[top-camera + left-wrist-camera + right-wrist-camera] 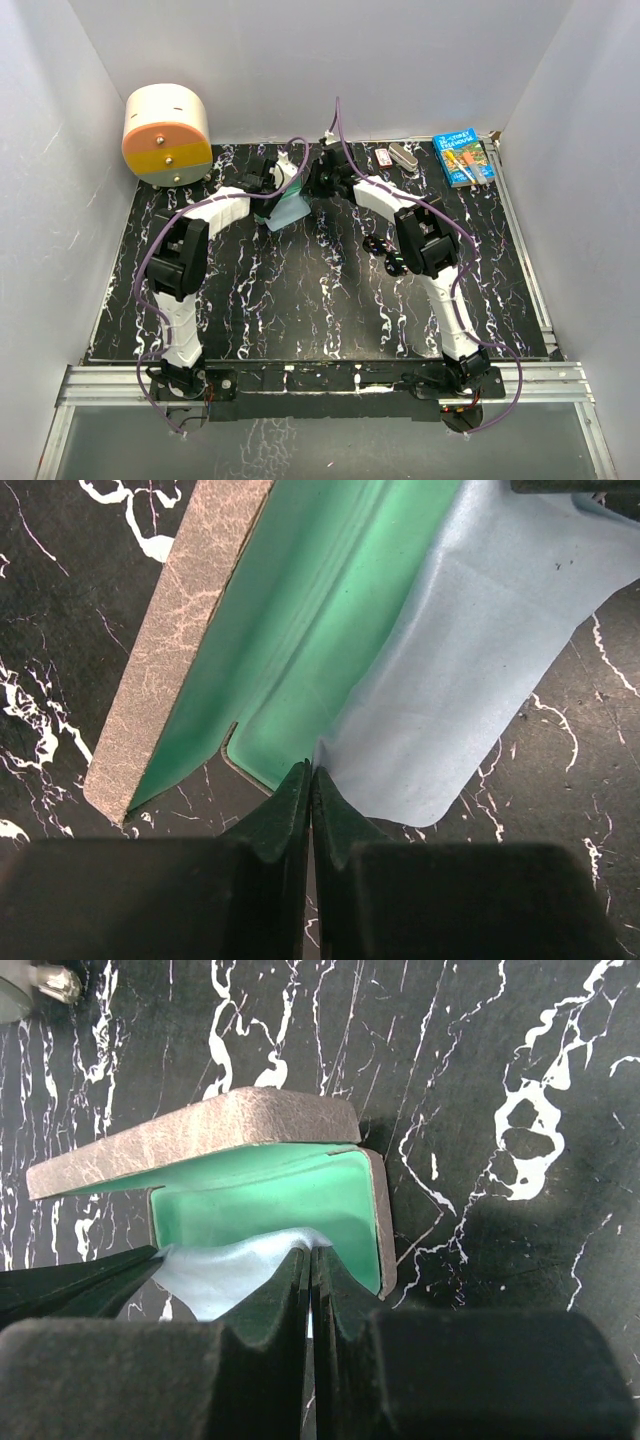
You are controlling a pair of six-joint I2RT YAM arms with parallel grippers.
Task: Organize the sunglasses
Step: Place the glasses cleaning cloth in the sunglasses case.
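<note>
The grey-brown case (165, 670) lies open at the back middle of the table, its teal lining (300, 620) showing. The light-blue cloth (480, 660) is draped partly over the lining and partly on the table. My left gripper (311, 772) is shut on the cloth's back left corner. My right gripper (311, 1252) is shut on another edge of the cloth (220, 1270), just in front of the open case (190, 1140). In the top view both grippers meet at the case (290, 205). A small dark shape (376, 246) beside my right arm may be the sunglasses; I cannot tell.
A round cream, orange and yellow container (167, 135) stands at the back left. A blue book (464, 158), a small silver object (405, 157) and a small red-and-white item (383, 157) lie along the back right. White walls close in the table.
</note>
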